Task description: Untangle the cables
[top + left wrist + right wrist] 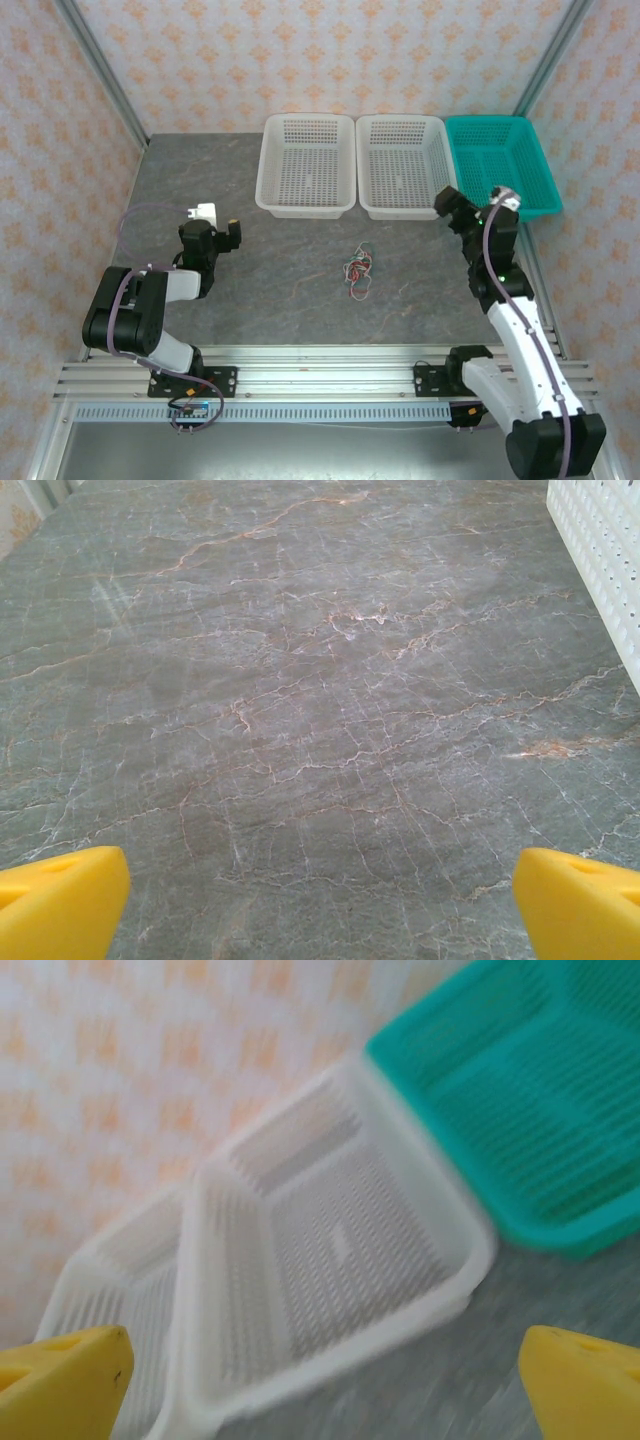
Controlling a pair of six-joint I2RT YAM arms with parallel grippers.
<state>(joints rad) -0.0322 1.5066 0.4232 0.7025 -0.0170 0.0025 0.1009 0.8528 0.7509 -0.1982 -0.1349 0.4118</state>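
Three baskets were lined up side by side along the far edge of the table (300, 320) — the left basket (306, 165) and the middle basket (402, 165), both white, and the teal basket (505, 150) toward the far right corner.

The cables (358, 270) were gathered in one small tangled heap near the middle of the table, on the bare stone-patterned top. The heap was placed in front of the gap between the two white baskets and well apart from them. Red, teal and pale strands were knotted together; single strands could not be followed at that size.

The left gripper (213, 222) was held above the left half of the table, nearer the left edge than the heap, and pointed toward the far edge. Its jaws were spread wide and nothing was held between them. In the left wrist view its yellow fingertips (60, 900) were set at the two lower corners with veined grey table between them, and a white basket wall was caught at the upper right.

The right gripper (474, 203) was raised near the right edge, just before the near rims of the middle and teal baskets. Its jaws were likewise spread wide and empty — in the blurred right wrist view its yellow fingertips (65, 1380) were parted across the frame, with the baskets beyond. Both grippers were kept well apart from the cables.
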